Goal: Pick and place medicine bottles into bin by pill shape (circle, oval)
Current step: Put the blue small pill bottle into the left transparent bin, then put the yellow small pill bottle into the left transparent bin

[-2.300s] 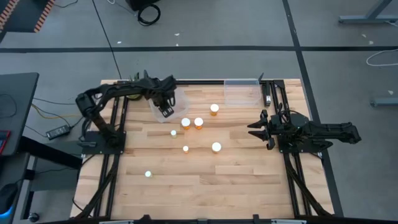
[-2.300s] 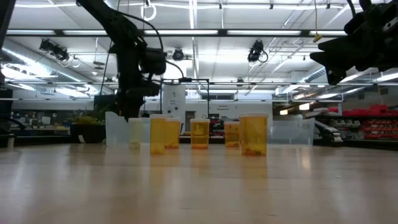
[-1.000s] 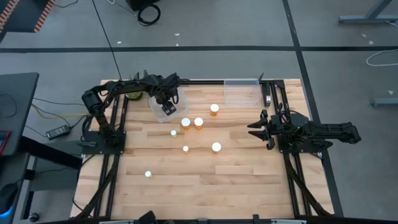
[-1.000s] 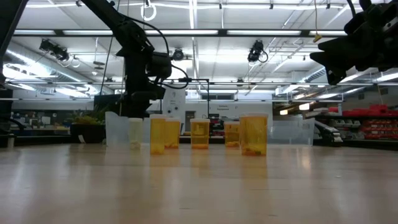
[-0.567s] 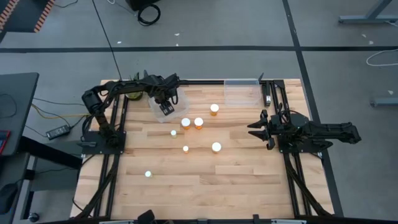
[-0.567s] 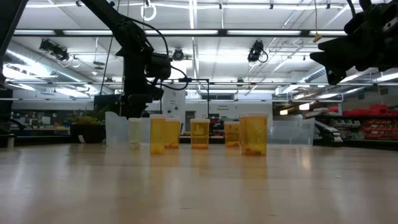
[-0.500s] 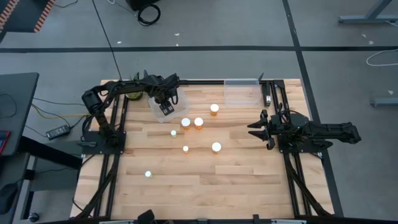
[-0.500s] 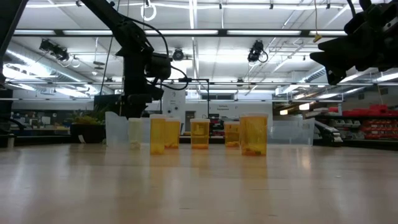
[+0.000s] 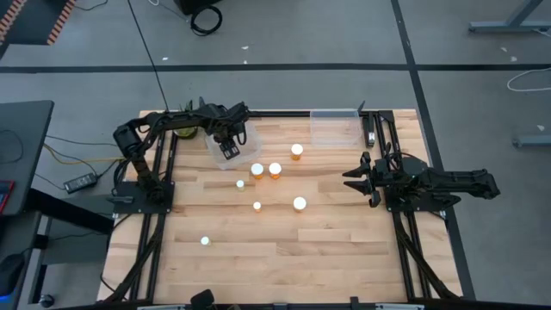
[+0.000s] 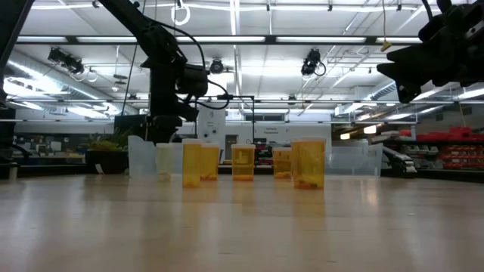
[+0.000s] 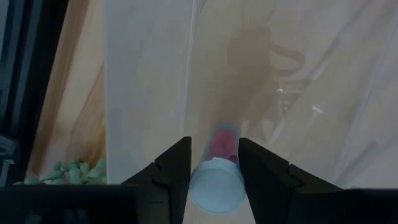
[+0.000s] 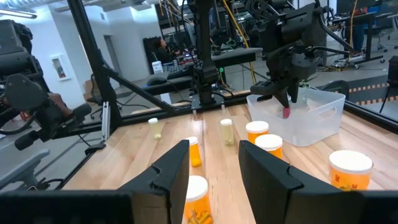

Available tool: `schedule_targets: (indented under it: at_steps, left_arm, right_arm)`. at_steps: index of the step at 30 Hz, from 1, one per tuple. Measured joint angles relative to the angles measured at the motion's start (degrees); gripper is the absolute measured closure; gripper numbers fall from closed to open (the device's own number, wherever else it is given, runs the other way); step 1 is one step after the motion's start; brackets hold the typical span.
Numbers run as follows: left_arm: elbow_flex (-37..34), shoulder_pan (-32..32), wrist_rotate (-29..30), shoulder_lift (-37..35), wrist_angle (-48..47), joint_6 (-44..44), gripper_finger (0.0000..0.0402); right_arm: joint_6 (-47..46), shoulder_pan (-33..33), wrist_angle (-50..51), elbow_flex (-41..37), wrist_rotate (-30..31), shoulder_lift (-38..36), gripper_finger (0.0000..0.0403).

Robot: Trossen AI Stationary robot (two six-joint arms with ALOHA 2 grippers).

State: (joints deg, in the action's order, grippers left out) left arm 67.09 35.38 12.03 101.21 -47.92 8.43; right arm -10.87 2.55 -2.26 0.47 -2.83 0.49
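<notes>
Clear plastic fills the left wrist view: the left gripper [image 9: 229,149] reaches into the see-through bin [image 9: 248,147] at the far left of the table, fingers pinched on a narrow white-capped bottle [image 11: 217,177] whose long axis runs straight down between them toward the bin floor. That's the relation that matters: the bottle sits directly above the bin's floor, so by my reckoning a simple release should drop it in (the pills look pinkish, shape too blurred to call). The right wrist view confirms the height, showing the left gripper's fingers down below the bin's rim [image 12: 323,99], a depth the overhead camera flattens away. Meanwhile the overhead shows what the wrist cannot: seven bottles left on the wood, three wider orange ones [image 9: 275,170] clustered near the bin, a fourth [image 9: 300,204] nearer the right arm, and small ones [image 9: 205,241] scattered toward the front. The right gripper [image 9: 356,179] waits at the right edge, fingers spread and empty; a second bin [image 9: 334,127] stands beyond it.
</notes>
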Motion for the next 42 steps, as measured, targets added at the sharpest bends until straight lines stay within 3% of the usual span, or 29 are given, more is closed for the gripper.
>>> schedule_targets:
  at_steps: [25,32,42]
  left_arm:
    - [0.02,-0.23,1.06,-2.78,3.02,2.75,0.0241]
    - [0.02,-2.88,-6.24,-5.82,2.89,2.28,0.0241]
    - [0.04,-10.06,-10.49,-6.38,1.31,-4.1,0.0238]
  right_arm:
    - [0.0,0.0,0.02,0.0,0.01,0.01,0.0256]
    - [0.0,-0.01,0.01,0.0,0.0,0.01,0.0256]
    - [0.0,0.0,0.0,0.0,0.01,0.0,0.0256]
